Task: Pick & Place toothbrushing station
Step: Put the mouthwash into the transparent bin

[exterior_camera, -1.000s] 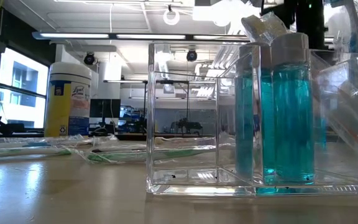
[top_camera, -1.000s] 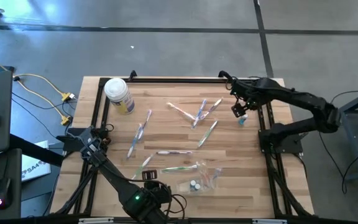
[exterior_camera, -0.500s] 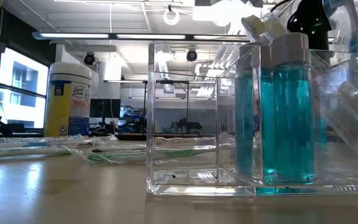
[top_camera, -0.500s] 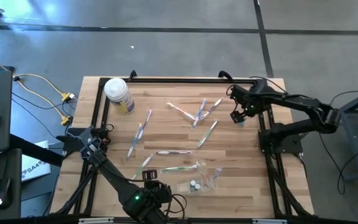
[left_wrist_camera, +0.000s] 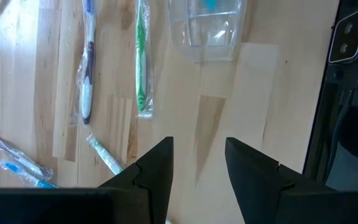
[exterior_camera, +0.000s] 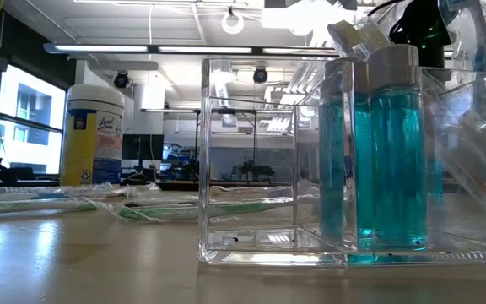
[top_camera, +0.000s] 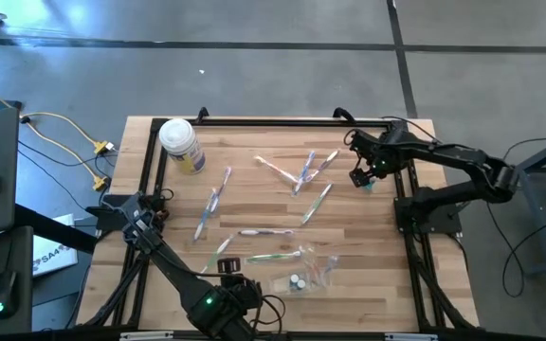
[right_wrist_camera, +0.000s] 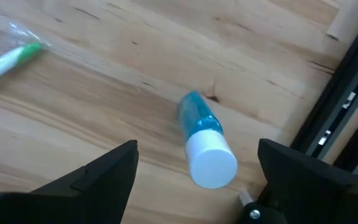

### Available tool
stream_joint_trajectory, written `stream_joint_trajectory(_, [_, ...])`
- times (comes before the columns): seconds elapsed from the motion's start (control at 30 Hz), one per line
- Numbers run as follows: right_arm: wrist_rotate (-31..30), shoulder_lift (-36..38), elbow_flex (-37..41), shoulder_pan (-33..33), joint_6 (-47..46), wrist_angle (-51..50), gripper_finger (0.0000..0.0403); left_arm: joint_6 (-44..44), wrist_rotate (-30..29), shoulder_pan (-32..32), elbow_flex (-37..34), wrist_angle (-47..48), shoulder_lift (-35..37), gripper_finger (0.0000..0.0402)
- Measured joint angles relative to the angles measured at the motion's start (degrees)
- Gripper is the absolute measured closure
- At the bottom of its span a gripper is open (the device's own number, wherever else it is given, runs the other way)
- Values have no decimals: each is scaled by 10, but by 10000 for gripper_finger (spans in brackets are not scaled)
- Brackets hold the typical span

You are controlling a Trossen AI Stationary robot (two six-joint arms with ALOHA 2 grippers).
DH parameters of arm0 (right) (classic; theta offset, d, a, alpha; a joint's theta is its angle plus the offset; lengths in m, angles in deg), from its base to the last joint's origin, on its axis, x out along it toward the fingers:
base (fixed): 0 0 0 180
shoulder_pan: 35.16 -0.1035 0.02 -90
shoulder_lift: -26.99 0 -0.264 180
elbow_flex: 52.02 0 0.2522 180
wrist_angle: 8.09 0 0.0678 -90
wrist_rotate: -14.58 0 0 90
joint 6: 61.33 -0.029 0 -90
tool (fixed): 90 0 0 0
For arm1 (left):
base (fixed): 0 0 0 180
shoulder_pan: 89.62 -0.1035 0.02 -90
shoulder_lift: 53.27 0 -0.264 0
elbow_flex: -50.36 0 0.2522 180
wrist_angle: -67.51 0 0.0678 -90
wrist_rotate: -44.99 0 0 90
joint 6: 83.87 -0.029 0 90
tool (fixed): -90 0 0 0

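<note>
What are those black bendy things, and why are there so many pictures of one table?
The black bendy things are two robot arms. Each ends in a two-fingered tool for picking things up.

One camera looks straight down at the wooden table. There the right tool hangs open above a small blue bottle with a white cap, holding nothing. The left tool waits at the near edge, its fingers apart and empty.

Another camera sits on the table itself, so the clear plastic holder looks huge. Two more cameras ride on the arms' wrists and look past the fingers.

Toothbrushes in wrappers lie scattered over the table, and a white-lidded jar with a yellow label stands in the far left corner.
</note>
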Motion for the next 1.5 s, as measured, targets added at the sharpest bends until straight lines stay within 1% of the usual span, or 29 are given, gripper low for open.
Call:
stream_joint_trajectory(0.13, [0,0,0,0,0,1,105,0,0,0,0,-5,0,258])
stream_joint_trajectory(0.47, [-1,0,0,0,1,1,221,0,0,0,0,-17,0,258])
stream_joint_trajectory(0.57, [-1,0,0,0,2,0,250,0,0,0,0,-17,0,258])
stream_joint_trajectory(0.7, [-1,0,0,0,2,0,276,0,0,0,0,-18,0,258])
stream_joint_trajectory(0.93, [1,0,0,0,2,-11,299,0,0,0,0,-19,0,258])
stream_joint_trajectory(1.1, [0,0,0,0,3,-22,301,0,0,0,0,-24,0,258])
stream_joint_trajectory(1.37, [-19,-6,-1,-1,37,-45,310,-2,1,0,0,-28,0,258])
stream_joint_trajectory(1.5, [-29,-7,0,-9,38,-62,311,-2,1,0,0,-28,0,258])
